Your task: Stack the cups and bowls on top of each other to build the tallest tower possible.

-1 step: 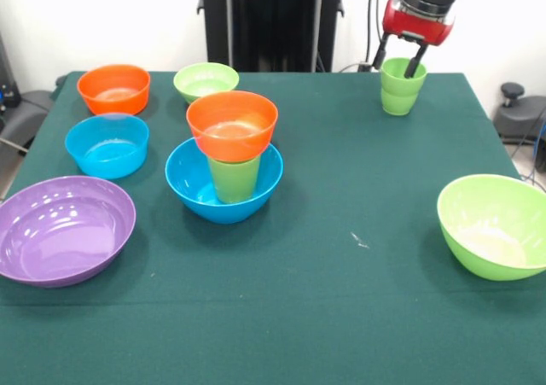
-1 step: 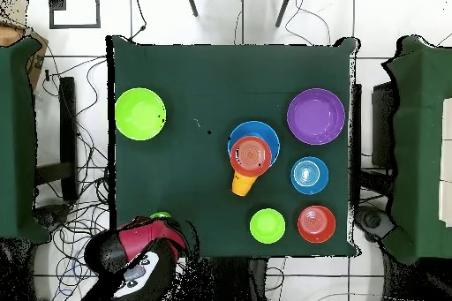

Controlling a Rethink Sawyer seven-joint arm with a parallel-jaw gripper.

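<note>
Dark green table (image 1: 358, 317), white wall behind. Tower (image 1: 229, 159) upright: blue bowl, green cup, orange bowl. Gripper (image 1: 403, 65) straddling rim of upright green cup (image 1: 401, 90), fingers spread.

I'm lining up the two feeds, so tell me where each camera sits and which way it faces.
Front view: sits across the table, facing the robot; the gripper comes down from the top around a green cup.
Overhead view: sits above the table, looking straight down; the red and black arm shows at the bottom edge.
Shared: both show the tower, an orange bowl on a green cup in a blue bowl.
</note>
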